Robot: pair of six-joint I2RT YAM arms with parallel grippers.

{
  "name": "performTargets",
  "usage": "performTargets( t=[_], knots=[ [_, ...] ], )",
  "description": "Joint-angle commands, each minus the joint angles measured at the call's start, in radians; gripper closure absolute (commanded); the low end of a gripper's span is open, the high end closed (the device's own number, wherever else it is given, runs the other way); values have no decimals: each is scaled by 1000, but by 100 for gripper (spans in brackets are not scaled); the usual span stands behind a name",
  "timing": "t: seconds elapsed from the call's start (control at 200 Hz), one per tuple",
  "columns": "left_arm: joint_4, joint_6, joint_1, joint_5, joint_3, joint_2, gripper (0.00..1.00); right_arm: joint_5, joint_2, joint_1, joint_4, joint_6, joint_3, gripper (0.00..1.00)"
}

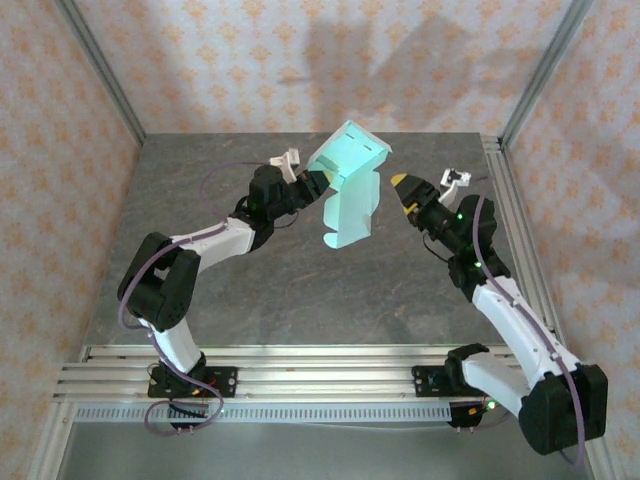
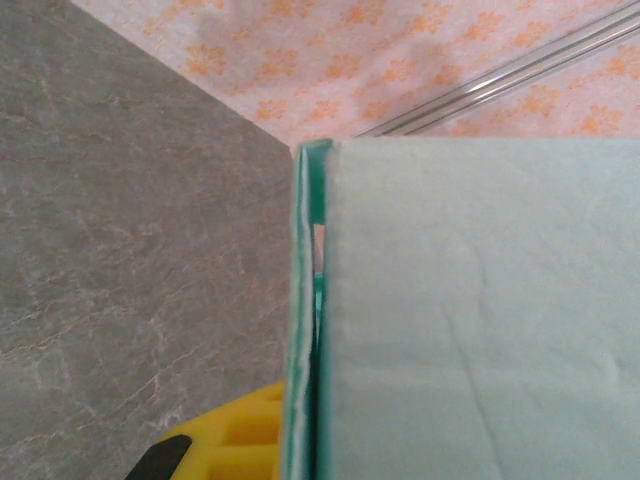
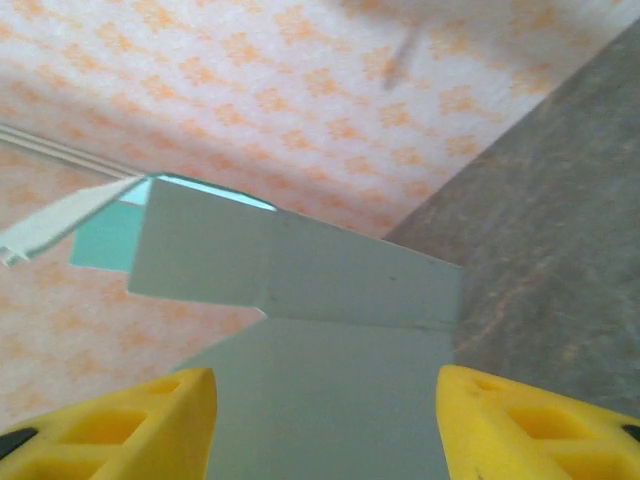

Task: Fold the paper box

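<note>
Grey stone-pattern table lies below the work. Your left gripper is clamped on the paper box, which hangs raised above the far centre of the table. Your right gripper stands part-open just right of it, gripping nothing. Treat the card as light, thin and easily creased; grip a flat panel close to a fold line
</note>
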Motion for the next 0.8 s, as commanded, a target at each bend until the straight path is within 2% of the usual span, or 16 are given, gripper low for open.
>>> performTargets(
  t=[0.0,0.375,0.671,0.796],
  knots=[
    [100,-1,3,28,4,16,100,-77,43,1,132,50,79,41],
    [109,3,2,59,-4,16,100,-143,159,6,145,81,187,52],
    [57,55,-16,81,22,2,100,-157,209,33,132,52,200,56],
    [47,51,-16,58,15,-5,100,-152,198,32,181,45,184,53]
  ],
)
